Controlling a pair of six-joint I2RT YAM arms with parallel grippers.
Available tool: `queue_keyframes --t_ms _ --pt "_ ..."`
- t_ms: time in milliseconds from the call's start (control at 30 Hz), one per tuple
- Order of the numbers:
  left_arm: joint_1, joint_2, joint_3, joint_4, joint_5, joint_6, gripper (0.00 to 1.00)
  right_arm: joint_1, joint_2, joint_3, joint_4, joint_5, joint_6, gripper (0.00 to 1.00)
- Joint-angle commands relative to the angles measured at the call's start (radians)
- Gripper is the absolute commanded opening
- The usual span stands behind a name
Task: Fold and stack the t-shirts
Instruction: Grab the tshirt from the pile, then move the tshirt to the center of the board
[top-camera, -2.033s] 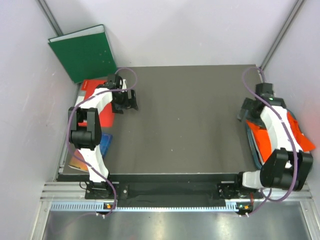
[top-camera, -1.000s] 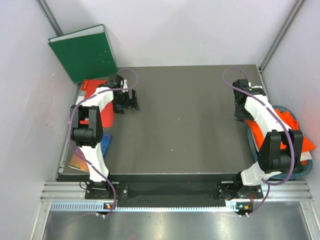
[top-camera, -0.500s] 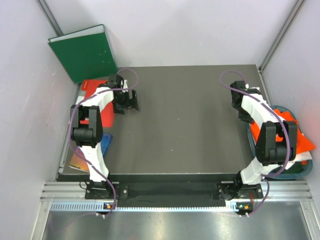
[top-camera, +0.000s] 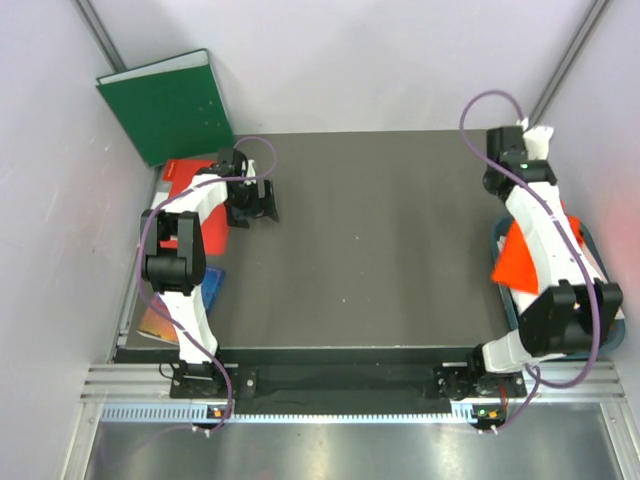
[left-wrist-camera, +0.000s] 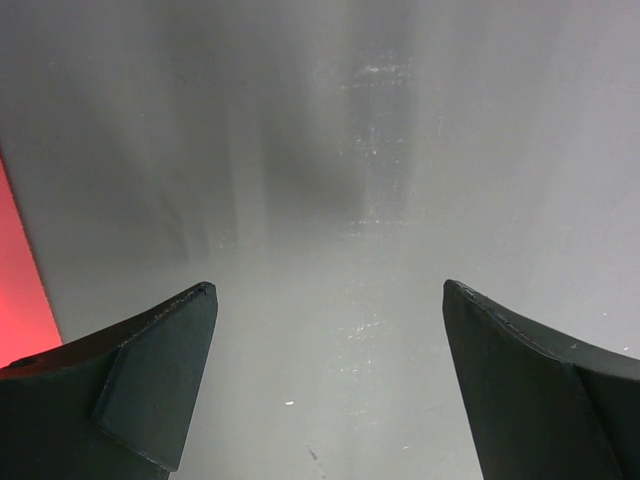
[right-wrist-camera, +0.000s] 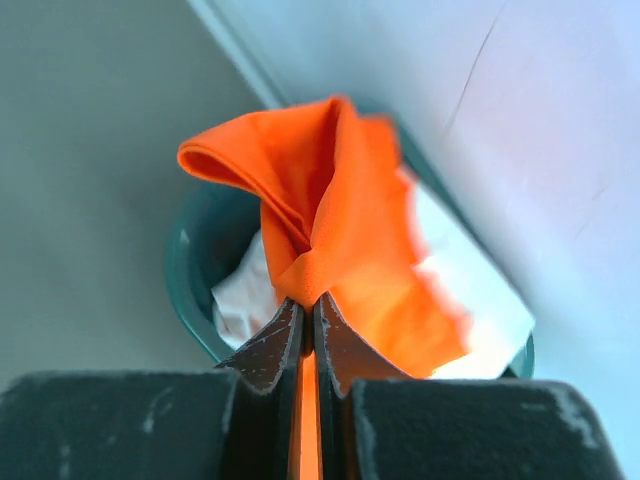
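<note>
Hanging from the right gripper (right-wrist-camera: 312, 300), whose fingers pinch it tight, the orange shirt (right-wrist-camera: 340, 200) trails away toward the basket (right-wrist-camera: 185, 270) holding the white shirt (right-wrist-camera: 240, 292), right of the table (top-camera: 370, 250). Left gripper (left-wrist-camera: 325, 300), fingers wide and empty, hovers far left, well apart.

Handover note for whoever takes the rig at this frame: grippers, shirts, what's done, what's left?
Left gripper: open, empty, over the left of the table.
Right gripper: shut on the orange t-shirt, which hangs from it over the teal bin at the table's right edge.
White t-shirt: lying in the bin.
Done: nothing folded or stacked.
Left: lay out and fold both shirts, then stack them.
</note>
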Motion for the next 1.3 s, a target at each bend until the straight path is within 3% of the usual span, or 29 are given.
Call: queue_keyframes --t_ms 0,133,267,433,500,533,567,600,667,767,967,1267 --pt "-0.005 -0.038 0.021 0.026 0.029 -0.004 0.99 0.034 -0.069 0.159 0.120 -0.017 -0.131 0.00" --pt "-0.006 -0.030 0.036 0.023 0.033 -0.007 0.99 0.118 -0.002 0.211 0.111 -0.199 -0.169 0.00" --pt "-0.006 -0.024 0.043 0.017 0.026 -0.008 0.99 0.229 0.159 0.196 0.071 -0.495 -0.179 0.00" --pt "-0.006 -0.027 0.052 0.006 0.000 -0.004 0.99 0.468 0.412 0.257 -0.010 -0.665 -0.241 0.00" --pt "-0.006 -0.022 0.053 0.005 0.000 -0.002 0.99 0.554 0.472 0.311 -0.063 -0.800 -0.306 0.01" --pt "-0.006 -0.022 0.058 0.000 -0.003 -0.002 0.99 0.582 0.515 0.369 -0.080 -0.816 -0.318 0.03" --pt "-0.006 -0.019 0.058 -0.001 -0.006 -0.004 0.99 0.606 0.526 0.391 -0.090 -0.815 -0.327 0.16" --pt "-0.006 -0.021 0.061 -0.004 -0.006 -0.002 0.99 0.635 0.532 0.404 -0.096 -0.810 -0.326 0.21" --pt "-0.006 -0.021 0.061 -0.003 -0.010 -0.002 0.99 0.634 0.512 0.405 -0.078 -0.781 -0.299 0.28" --pt "-0.006 -0.019 0.061 -0.006 -0.009 0.001 0.99 0.538 0.450 0.357 -0.025 -0.738 -0.219 0.33" --pt "-0.008 -0.012 0.059 -0.007 0.003 -0.004 0.99 0.291 0.333 0.213 0.050 -0.730 -0.099 0.31" --pt "-0.013 0.001 0.075 -0.015 0.002 -0.004 0.99 0.166 0.330 0.080 0.033 -0.650 -0.099 0.31"
